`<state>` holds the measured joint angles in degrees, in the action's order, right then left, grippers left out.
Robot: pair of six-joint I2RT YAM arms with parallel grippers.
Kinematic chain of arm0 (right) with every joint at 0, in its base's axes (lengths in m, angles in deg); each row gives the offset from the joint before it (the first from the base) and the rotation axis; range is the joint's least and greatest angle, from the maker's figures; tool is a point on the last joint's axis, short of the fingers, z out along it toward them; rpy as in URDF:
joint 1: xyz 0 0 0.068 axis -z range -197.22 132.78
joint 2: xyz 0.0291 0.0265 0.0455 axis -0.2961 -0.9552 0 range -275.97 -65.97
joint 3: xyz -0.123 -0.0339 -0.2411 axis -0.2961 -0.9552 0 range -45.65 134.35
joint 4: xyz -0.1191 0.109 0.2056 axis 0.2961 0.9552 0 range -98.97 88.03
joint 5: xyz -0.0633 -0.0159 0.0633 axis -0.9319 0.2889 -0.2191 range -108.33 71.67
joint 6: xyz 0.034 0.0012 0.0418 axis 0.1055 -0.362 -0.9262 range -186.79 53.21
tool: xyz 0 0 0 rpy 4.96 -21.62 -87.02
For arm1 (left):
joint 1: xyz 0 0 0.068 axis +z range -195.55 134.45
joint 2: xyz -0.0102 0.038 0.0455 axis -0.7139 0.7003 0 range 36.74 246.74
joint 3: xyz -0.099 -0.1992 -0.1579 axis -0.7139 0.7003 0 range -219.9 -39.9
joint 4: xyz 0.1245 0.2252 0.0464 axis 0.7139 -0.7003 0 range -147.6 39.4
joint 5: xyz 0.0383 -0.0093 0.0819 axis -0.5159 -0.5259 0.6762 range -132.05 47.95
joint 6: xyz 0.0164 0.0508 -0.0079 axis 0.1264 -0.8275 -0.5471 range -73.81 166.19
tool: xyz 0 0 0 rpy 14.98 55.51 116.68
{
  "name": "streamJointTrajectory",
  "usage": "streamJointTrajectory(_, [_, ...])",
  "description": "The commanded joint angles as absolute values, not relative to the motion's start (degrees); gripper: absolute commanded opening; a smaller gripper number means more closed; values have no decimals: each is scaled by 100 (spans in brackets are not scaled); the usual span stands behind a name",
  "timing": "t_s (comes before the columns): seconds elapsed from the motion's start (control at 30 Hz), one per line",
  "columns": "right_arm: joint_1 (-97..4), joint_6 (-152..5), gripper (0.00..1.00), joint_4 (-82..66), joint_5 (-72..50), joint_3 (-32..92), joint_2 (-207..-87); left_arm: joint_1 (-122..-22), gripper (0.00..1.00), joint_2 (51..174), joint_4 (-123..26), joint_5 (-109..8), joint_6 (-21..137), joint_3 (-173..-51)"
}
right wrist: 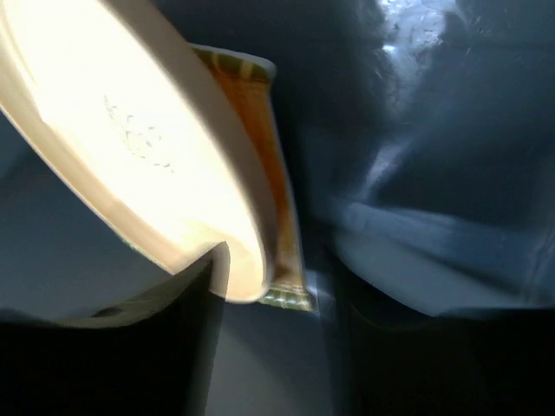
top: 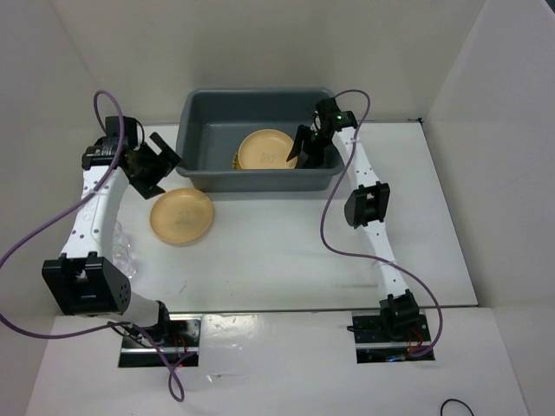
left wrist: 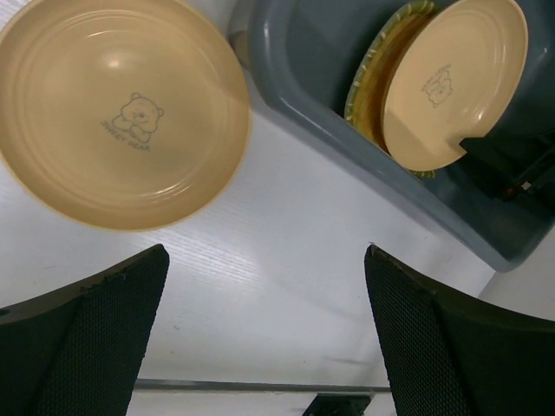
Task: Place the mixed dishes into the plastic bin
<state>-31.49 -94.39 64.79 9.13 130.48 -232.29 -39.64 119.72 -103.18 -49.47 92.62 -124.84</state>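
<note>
The plastic bin [top: 198, 130], dark grey, stands on the white desk [top: 277, 251] at the side far from the arm bases. Inside the plastic bin, near its front wall and a little right of its middle, lies the first plate [top: 264, 149], orange-yellow and round. It rests tilted on the slatted tray [left wrist: 368, 82], whose greenish rim shows at the plate's left edge. The second plate [top: 181, 216] is outside the plastic bin, flat on the desk, just in front of the bin's near left corner and not touching it. In the left wrist view a small bear drawing is at its centre. The right pincer [top: 308, 152] is down inside the plastic bin, at its right end, beside the first plate. In the right wrist view its jaws stand apart, wider than the plate's rim, so the plate is not clamped. One finger [right wrist: 104, 364] is at the plate's edge, but this view is blurred and I cannot tell if it touches. The left pincer [top: 160, 166] hangs outside the plastic bin, beside its left wall and above the desk. It is released, with jaws wide apart and nothing between them, and the second plate is well below its fingertips.
</note>
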Motion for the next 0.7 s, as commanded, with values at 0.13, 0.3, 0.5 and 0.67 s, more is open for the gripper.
streamJointTrajectory(0.13, [-3014, -9448, 99, 6556, 970, 13365, -22779, -3975, 100, 12006, -9762, -5207, 9171, -12139])
streamJointTrajectory(0.3, [-2725, -9440, 99, 6310, 909, 13365, -21901, -3975, 100, 12182, -9683, -5268, 9171, -11891])
streamJointTrajectory(0.5, [-2619, -9080, 99, 6362, 759, 13365, -20924, -4107, 100, 12428, -9990, -4452, 9049, -11838])
streamJointTrajectory(0.67, [-2619, -9008, 99, 6425, 970, 13365, -20607, -4160, 100, 12612, -9781, -4152, 9048, -11391])
